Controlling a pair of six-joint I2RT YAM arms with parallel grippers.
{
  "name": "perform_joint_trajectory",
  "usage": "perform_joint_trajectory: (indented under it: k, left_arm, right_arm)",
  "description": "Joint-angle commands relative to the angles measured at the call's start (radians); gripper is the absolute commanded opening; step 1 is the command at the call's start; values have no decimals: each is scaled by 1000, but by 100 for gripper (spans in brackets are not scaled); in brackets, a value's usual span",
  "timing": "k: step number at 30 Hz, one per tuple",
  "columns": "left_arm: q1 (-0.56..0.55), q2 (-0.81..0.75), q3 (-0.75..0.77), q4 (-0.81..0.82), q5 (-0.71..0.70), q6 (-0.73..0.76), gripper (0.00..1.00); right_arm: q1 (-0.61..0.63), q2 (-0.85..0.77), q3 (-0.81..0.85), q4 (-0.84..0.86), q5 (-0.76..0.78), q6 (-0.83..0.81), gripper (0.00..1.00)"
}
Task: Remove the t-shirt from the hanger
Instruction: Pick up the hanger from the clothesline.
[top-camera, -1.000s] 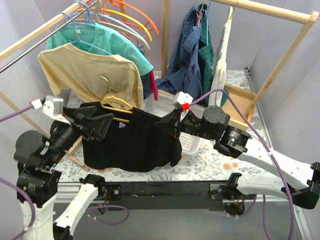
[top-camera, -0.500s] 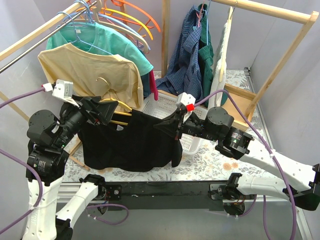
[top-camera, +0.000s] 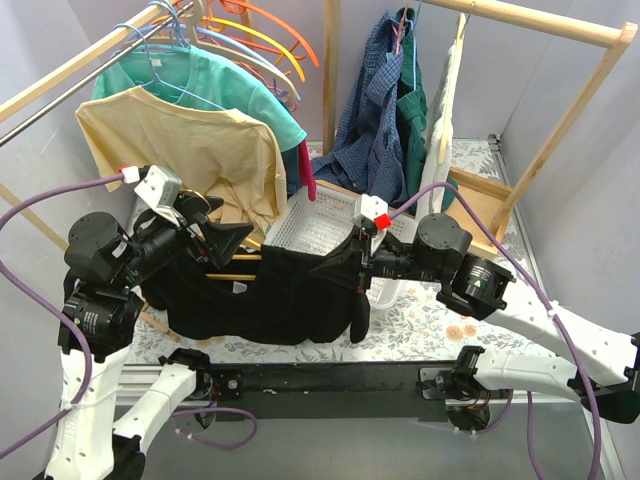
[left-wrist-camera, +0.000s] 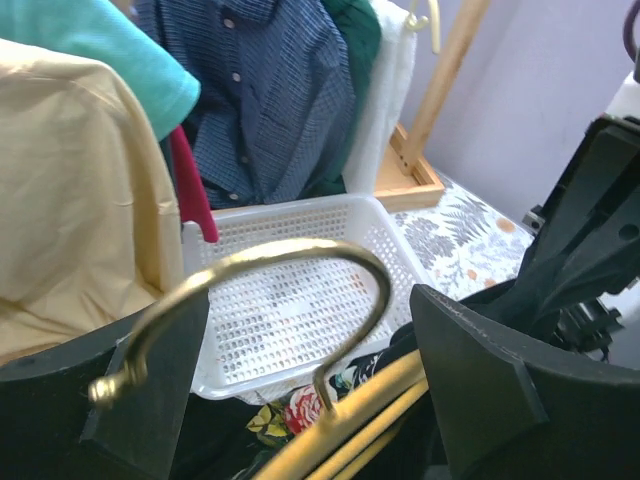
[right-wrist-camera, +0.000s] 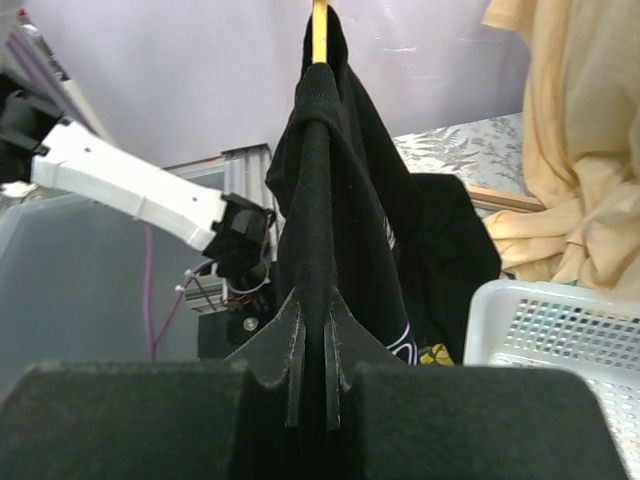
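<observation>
A black t-shirt (top-camera: 270, 295) hangs on a gold hanger (top-camera: 232, 260) held up between my two arms. My left gripper (top-camera: 222, 238) stands open at the hanger's top. In the left wrist view the brass hook (left-wrist-camera: 300, 250) curves between the wide-apart fingers of the left gripper (left-wrist-camera: 308, 305) without being pinched. The shirt's flower print (left-wrist-camera: 300, 408) shows below it. My right gripper (top-camera: 338, 265) is shut on the shirt's right shoulder. In the right wrist view the black cloth (right-wrist-camera: 330, 200) runs up from the right gripper (right-wrist-camera: 313, 370) to the hanger's end (right-wrist-camera: 319, 30).
A white mesh basket (top-camera: 320, 215) sits just behind the shirt. A yellow tee (top-camera: 190, 150) and a teal tee (top-camera: 225, 85) hang on the left rail, close to my left arm. Dark shirts (top-camera: 375, 110) hang on the wooden rack (top-camera: 560, 110) at the back right.
My left gripper has swung to the right, from beside the shirt's left shoulder to around the hanger's hook. The right arm has edged toward the front with the shirt.
</observation>
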Motion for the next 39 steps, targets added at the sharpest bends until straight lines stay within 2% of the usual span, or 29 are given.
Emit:
perform_joint_trajectory:
  k: [1, 6, 9, 12, 16, 19, 22, 27, 30, 32, 34, 37, 39]
  left_arm:
    - [2, -3, 12, -39, 120, 57, 79]
    - [-2, -26, 9, -76, 133, 67, 67]
    - [-4, -49, 0, -93, 129, 66, 65]
    - [-8, -65, -14, -110, 123, 67, 66]
    - [-16, -77, -18, -121, 107, 72, 75]
    - [-18, -66, -18, -115, 112, 73, 75]
    - [-16, -51, -15, -110, 136, 78, 69]
    - [-18, -42, -3, -150, 158, 118, 47]
    - [-27, -43, 9, -185, 182, 161, 43]
    - [-36, -40, 17, -220, 202, 179, 44]
    - [-41, -42, 20, -240, 212, 193, 56]
    - [-47, -48, 23, -254, 232, 207, 63]
    - [-48, -48, 20, -259, 242, 211, 64]
  right_arm:
    - [4, -59, 70, 74, -73, 1, 1]
    - [2, -53, 67, 56, -58, -15, 1]
    - [1, -55, 65, 51, -35, -27, 1]
    - [-3, -62, 60, 48, -2, -39, 1]
    - [-10, -72, 56, 57, 24, -47, 1]
    - [-13, -72, 59, 59, 12, -47, 1]
    - [-15, -75, 59, 60, 7, -47, 1]
    - [-21, -88, 63, 62, 22, -55, 1]
    - [-27, -85, 85, 43, 24, -67, 1]
    - [-32, -79, 115, 30, 16, -85, 1]
    - [-35, -69, 134, -2, 15, -107, 1]
    - [-42, -62, 162, -18, 8, -122, 1]
    - [-50, -59, 177, -16, 7, -133, 1]
